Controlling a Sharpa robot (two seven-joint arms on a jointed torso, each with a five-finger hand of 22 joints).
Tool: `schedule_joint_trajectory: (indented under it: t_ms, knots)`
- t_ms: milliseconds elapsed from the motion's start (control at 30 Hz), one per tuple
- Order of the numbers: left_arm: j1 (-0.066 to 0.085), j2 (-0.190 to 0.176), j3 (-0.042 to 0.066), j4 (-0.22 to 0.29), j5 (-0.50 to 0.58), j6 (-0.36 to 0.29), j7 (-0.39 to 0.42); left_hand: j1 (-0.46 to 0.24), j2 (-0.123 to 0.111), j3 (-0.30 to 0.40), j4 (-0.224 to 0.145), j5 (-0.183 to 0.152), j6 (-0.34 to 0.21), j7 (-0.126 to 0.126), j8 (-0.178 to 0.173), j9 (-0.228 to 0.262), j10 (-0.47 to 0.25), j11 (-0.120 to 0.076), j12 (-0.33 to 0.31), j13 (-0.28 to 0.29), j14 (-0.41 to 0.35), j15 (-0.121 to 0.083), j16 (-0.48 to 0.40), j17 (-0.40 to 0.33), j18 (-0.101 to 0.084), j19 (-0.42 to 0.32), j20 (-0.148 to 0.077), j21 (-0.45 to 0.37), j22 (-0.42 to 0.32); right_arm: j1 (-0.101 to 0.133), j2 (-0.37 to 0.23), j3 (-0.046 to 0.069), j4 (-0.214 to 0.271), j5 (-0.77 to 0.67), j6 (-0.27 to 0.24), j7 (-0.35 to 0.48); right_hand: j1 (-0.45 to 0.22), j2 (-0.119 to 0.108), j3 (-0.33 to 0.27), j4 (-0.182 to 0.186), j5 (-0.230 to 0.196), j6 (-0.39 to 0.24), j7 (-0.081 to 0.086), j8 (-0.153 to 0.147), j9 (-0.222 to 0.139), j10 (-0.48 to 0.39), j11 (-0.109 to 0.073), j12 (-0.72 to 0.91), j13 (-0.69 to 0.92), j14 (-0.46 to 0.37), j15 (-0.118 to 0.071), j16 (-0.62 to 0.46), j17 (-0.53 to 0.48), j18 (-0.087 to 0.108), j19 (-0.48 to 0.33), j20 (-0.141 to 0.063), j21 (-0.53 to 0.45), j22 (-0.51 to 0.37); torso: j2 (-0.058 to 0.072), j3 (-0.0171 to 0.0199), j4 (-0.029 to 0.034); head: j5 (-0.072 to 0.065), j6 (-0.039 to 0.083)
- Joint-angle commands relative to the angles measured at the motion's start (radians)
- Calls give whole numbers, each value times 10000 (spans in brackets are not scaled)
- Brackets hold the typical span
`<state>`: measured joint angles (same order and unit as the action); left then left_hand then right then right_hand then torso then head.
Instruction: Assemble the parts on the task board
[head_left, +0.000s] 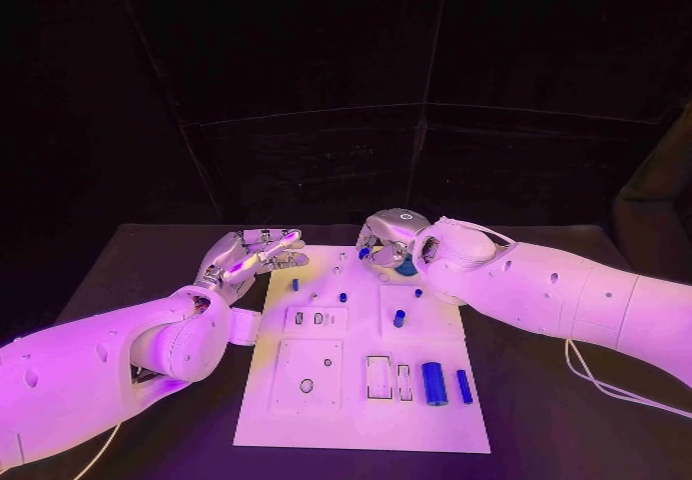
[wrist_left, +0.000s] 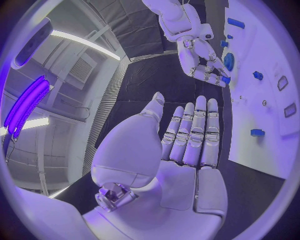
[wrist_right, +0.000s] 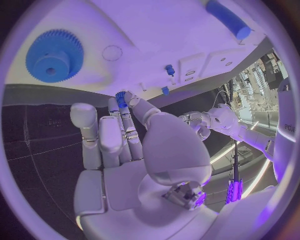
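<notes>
Parts on the task board (head_left: 361, 420) are small, rigid blue pieces, likely light moulded plastic; they should neither bend nor crush, but smooth sides suggest they may slip from metal fingers.

Board lies flat in the middle of the black desk (head_left: 130, 260). Near its front right lie a thick blue cylinder (head_left: 433, 383) and, just beside it, a slimmer blue bar (head_left: 464, 386), both on their sides. Small blue pegs (head_left: 400, 319) stand upright further back. A blue gear (wrist_right: 54, 55) lies flat at the far end of the board, close to the right hand.

Right hand (head_left: 389, 243) hovers over the far end of the board. The right wrist view shows a tiny blue part (wrist_right: 120, 98) pinched at its fingertips (wrist_right: 131, 100); the remaining fingers are curled in alongside. So small a piece gives little surface, so I judge the hold to be precarious; a twist could flip it out.

Left hand (head_left: 248, 256) sits just off the board's far left edge, above the desk. In its wrist view its fingers (wrist_left: 190, 132) lie straight, side by side, holding nothing.

Handling judgement: take the cylinder and bar across their middle, from opposite sides. The gear is best held by its toothed rim, where the teeth give purchase. Pegs want a fingertip pinch near the top.
</notes>
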<state>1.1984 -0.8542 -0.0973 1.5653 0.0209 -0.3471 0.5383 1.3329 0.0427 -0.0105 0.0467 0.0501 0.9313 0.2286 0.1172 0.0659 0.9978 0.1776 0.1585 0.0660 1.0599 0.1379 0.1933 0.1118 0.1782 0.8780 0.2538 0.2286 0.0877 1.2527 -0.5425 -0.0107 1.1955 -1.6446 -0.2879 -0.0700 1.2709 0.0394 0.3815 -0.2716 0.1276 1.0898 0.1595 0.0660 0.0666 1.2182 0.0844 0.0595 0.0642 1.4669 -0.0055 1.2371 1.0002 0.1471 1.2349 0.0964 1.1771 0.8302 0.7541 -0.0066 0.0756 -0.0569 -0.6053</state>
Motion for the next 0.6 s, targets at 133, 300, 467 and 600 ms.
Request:
schedule_joint_trajectory:
  t_ms: [133,300,467,600]
  knots:
    - [19,-30,10,104,-60,-41,146,-21,93,9,-113,-8,130,-9,-65,4,102,-16,-45,7,96,-29,-46,18,63,98,-33,-72,-17,27,449,9,-388,76,-643,-272,-64,-201,212,63,-115,-132,30,-22,-9,-135,40,34,-7,215,50,143,132,-91,-45,55,121,123,84,0,25,43,36]
    - [30,-32,10,156,-59,-58,152,-21,94,9,-114,-8,131,-10,-66,4,103,-16,-46,7,97,-29,-46,18,63,99,-33,-72,-17,31,832,10,-684,79,-486,-278,-80,-224,259,80,-136,-139,31,-20,-7,-145,43,36,-6,218,55,165,150,-91,-49,60,136,132,142,-41,100,-7,61]
    - [34,-14,11,149,-59,-44,144,-23,97,16,-131,-8,144,-14,-68,5,118,-20,-47,7,108,-32,-52,20,64,110,-36,-75,-21,33,1146,9,-1038,79,-311,-325,-121,-267,340,124,-174,-165,42,-21,-7,-170,51,38,-5,219,64,198,169,-93,-52,70,167,158,163,-63,129,-44,60]
    - [36,1,11,139,-59,-28,143,-23,97,17,-133,-8,145,-14,-69,5,119,-21,-48,7,109,-33,-53,21,64,111,-36,-76,-22,32,1299,9,-1239,79,-173,-361,-145,-286,385,154,-206,-178,44,-20,-6,-181,56,40,-4,218,69,215,178,-95,-55,76,183,171,176,-57,129,-30,62]
